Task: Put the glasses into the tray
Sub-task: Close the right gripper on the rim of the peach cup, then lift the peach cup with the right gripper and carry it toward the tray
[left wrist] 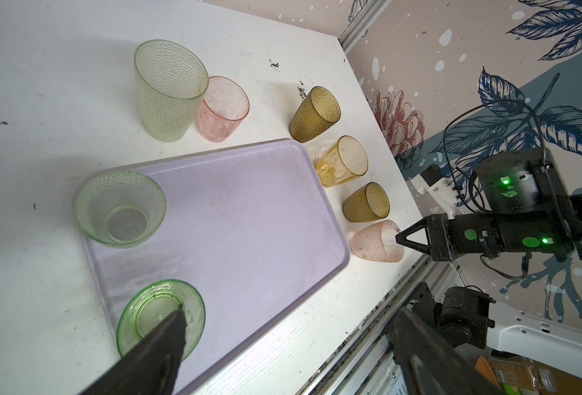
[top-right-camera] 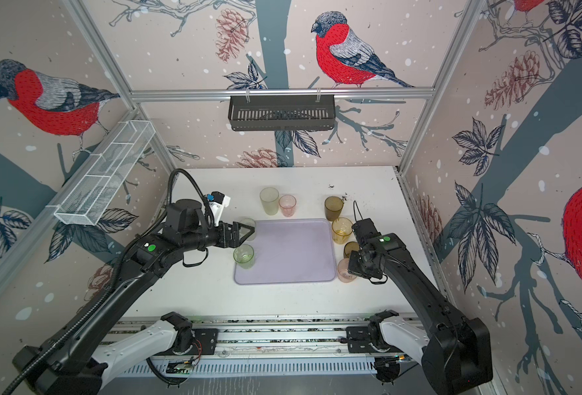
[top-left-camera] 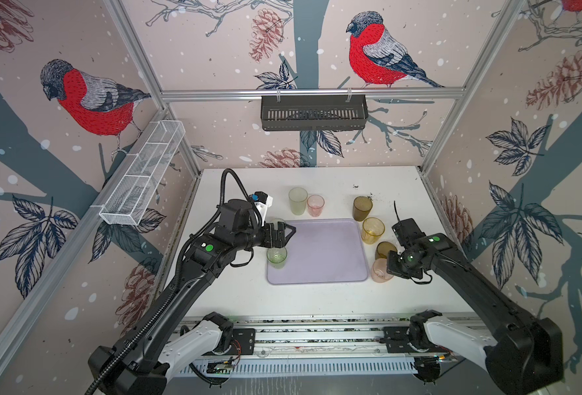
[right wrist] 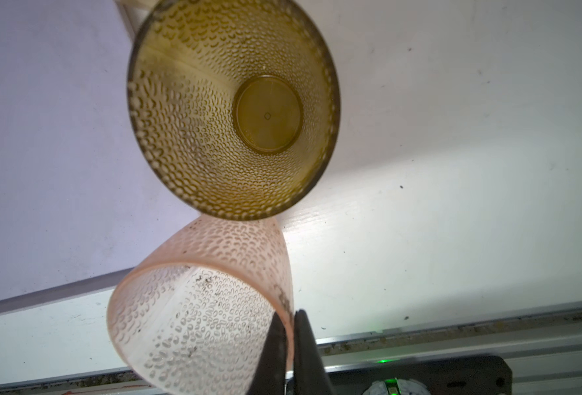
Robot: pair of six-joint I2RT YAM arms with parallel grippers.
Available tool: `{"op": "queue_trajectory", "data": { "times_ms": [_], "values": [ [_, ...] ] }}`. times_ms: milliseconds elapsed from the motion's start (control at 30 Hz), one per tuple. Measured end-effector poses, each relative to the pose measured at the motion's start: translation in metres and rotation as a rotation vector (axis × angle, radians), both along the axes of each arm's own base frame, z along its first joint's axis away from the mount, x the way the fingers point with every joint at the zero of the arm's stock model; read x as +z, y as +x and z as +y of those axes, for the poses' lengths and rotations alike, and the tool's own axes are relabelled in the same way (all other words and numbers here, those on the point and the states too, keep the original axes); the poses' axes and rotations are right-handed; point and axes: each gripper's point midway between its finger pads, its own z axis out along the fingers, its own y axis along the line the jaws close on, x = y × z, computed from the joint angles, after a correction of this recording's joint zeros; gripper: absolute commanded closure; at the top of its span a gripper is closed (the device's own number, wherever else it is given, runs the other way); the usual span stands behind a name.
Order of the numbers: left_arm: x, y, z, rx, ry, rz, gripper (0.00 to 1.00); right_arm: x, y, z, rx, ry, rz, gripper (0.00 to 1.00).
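Note:
The lavender tray (top-left-camera: 327,253) (top-right-camera: 293,260) lies mid-table. Two green glasses stand in its left end: a bright one (top-left-camera: 276,257) (left wrist: 161,314) at the near corner and a paler one (left wrist: 120,208) at the far corner. My left gripper (top-left-camera: 289,238) (left wrist: 291,311) hovers open above them, holding nothing. My right gripper (right wrist: 288,328) (left wrist: 400,237) is shut on the rim wall of a pink dimpled glass (top-left-camera: 380,270) (right wrist: 197,307) beside the tray's near right corner. Outside the tray stand a tall pale green glass (top-left-camera: 298,200), a pink one (top-left-camera: 315,205), two dark amber ones (top-left-camera: 362,208) (top-left-camera: 384,249) and a yellow-amber one (top-left-camera: 372,229).
A black slotted basket (top-left-camera: 313,113) hangs on the back wall and a white wire basket (top-left-camera: 142,174) on the left wall. The arms' rail (top-left-camera: 317,335) runs along the table's front edge. Dark crumbs (top-left-camera: 355,187) lie at the back right.

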Motion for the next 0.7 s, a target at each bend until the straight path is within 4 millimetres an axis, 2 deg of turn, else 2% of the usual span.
{"op": "queue_trajectory", "data": {
  "times_ms": [267,700],
  "values": [
    [-0.002,0.000,0.001,0.002,-0.001,0.001,0.05,0.024,0.002,0.002,0.000,0.006,-0.059,1.00],
    [0.000,0.000,0.001,0.004,-0.009,-0.009,0.05,0.063,0.010,0.035,0.096,0.004,-0.137,1.00]
  ]
}}
